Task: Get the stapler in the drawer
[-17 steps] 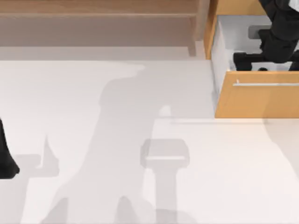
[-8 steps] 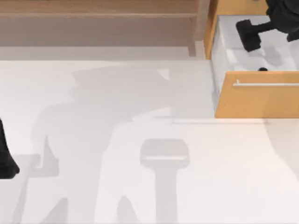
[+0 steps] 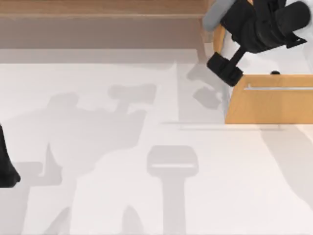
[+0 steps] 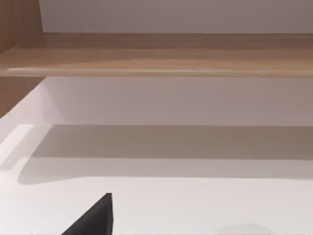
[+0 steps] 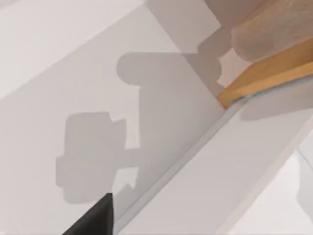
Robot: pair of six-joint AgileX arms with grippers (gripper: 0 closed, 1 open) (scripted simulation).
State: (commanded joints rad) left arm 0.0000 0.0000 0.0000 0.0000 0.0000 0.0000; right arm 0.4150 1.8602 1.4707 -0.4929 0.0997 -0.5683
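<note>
The drawer (image 3: 264, 105) stands pulled out at the table's right rear, with a tan front, a silver bar handle (image 3: 279, 88) and a white inside (image 3: 298, 61). The stapler is hidden from me. Only a small dark spot (image 3: 275, 73) shows inside the drawer, right behind the front. My right gripper (image 3: 225, 69) hangs over the drawer's left wall, at the front left corner, with the black arm reaching back over the drawer. In the right wrist view the drawer's tan corner (image 5: 264, 73) lies above the white table. My left arm (image 3: 6, 166) stays parked at the table's left edge.
A long brown wooden shelf unit (image 3: 98, 19) runs along the back of the table, and the left wrist view faces it (image 4: 156, 54). The white table (image 3: 122, 196) in front of it bears only arm shadows.
My right arm has risen out of the drawer and swung left; its gripper went from inside the white box to above the drawer's left wall. The left arm has not moved.
</note>
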